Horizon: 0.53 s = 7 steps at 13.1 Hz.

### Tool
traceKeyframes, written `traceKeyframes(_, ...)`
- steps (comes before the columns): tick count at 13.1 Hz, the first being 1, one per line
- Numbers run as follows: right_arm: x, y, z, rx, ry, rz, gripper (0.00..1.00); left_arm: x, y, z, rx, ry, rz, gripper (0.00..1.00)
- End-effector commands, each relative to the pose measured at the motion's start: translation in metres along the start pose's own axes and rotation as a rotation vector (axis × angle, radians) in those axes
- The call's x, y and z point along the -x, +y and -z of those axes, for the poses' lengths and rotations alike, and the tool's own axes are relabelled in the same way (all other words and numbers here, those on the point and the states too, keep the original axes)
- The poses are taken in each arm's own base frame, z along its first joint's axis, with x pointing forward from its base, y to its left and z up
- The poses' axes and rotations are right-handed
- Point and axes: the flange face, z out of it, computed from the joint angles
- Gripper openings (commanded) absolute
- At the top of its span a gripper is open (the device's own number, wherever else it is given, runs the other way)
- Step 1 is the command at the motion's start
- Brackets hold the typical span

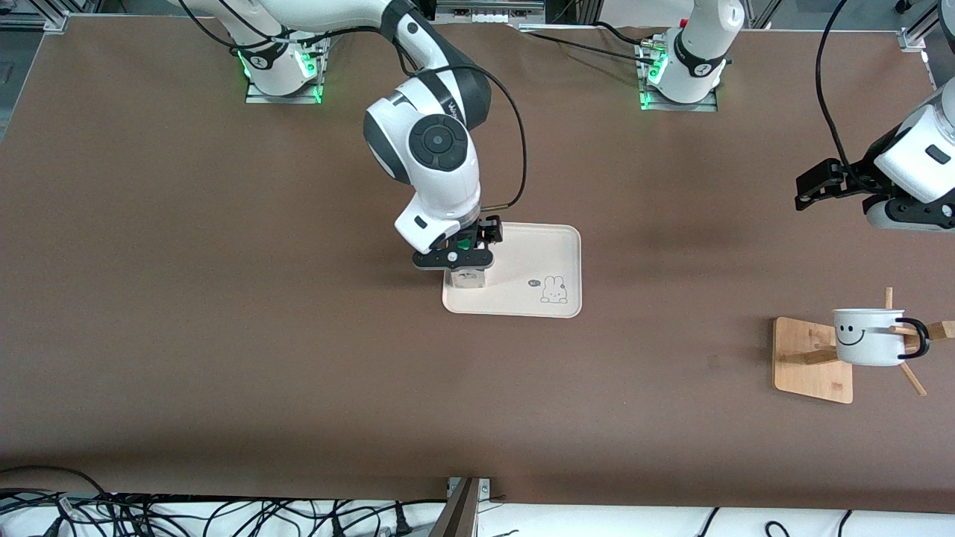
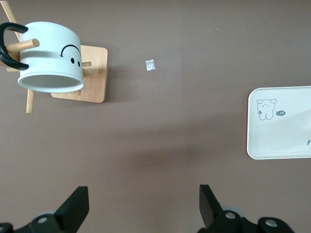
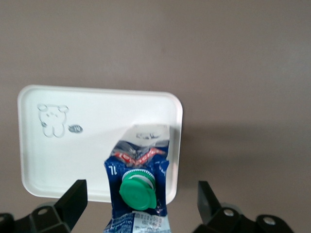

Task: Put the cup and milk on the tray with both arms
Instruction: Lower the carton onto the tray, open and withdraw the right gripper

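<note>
The right arm bent down from its base over the cream tray [image 1: 548,246], its right hand [image 1: 466,250] pointing straight down w/ fingers [image 3: 73,199] spread wide either side of the milk [image 3: 138,182], clear of the carton. The milk stood upright on the tray at the corner toward the right arm's end of the surface, long axis vertical, green cap [image 3: 137,191] facing up into the wrist camera. The tray's long side ran along the surface, rabbit drawing [image 1: 553,290] at its front-camera edge. The left arm waited up in the air at its own end, left hand [image 1: 821,183] wide open & holding nothing, over bare surface. The cup [image 1: 869,337] hung sideways on a peg of the wooden stand [image 1: 809,365], nearer the front camera than the left hand, smiley face showing, black handle toward the left arm's end. Brown surface [image 1: 224,298]; cables trailed along its front-camera edge.
</note>
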Motion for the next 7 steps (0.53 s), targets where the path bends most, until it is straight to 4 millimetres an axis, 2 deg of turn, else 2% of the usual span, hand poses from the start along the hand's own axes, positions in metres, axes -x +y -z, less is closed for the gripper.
traceKeyframes(1,-0.018,0.029,0.058,-0.009,0.071,-0.021,1.0,-0.002,0.001,0.005,-0.012,-0.005,-0.019,1.0)
traceKeyframes(3,-0.035,0.058,0.092,-0.022,0.115,-0.005,1.0,-0.003,0.001,0.001,-0.006,-0.013,-0.013,1.0)
traceKeyframes(4,-0.04,0.077,0.113,-0.028,0.123,-0.004,1.0,-0.007,0.001,-0.009,0.005,-0.031,-0.018,1.0)
traceKeyframes(7,-0.063,0.163,0.147,-0.02,0.04,0.009,1.0,-0.014,0.007,-0.012,-0.01,-0.034,-0.029,1.0)
